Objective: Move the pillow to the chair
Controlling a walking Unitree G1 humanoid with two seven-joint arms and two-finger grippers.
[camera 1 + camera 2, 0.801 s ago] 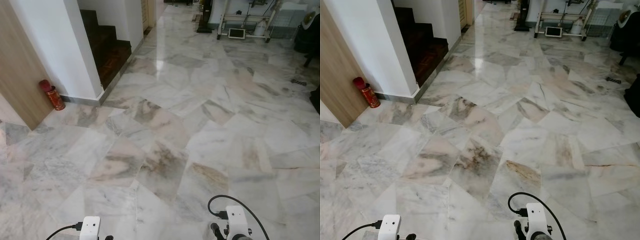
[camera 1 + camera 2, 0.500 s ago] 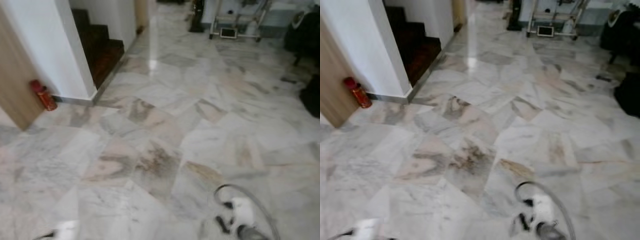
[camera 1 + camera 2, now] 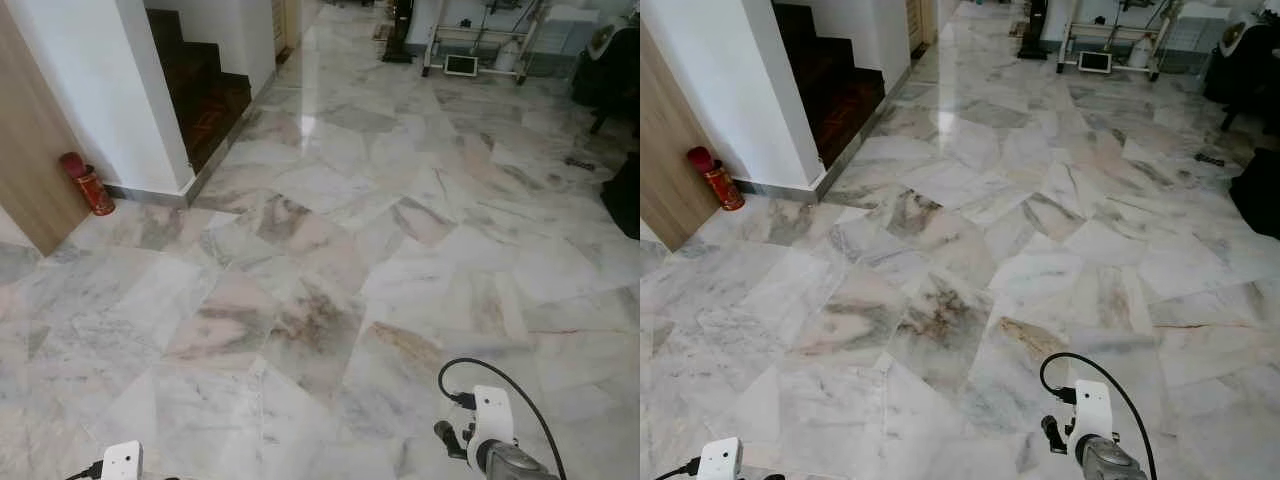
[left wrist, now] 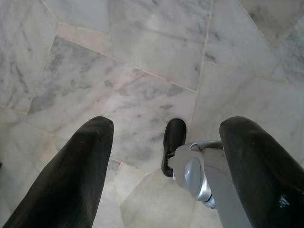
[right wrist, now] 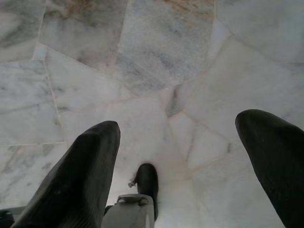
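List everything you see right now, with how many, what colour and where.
Floor: one, white and grey marble, all around.
Fire extinguisher: one, red, on the floor by the white wall, far left.
Stairs: one flight, dark brown, upper left.
Metal rack: one, white, far end.
Dark objects: two, black, at the right edge; too cut off to identify.
Left gripper: open, empty, over bare floor.
Right gripper: open, empty, over bare floor.
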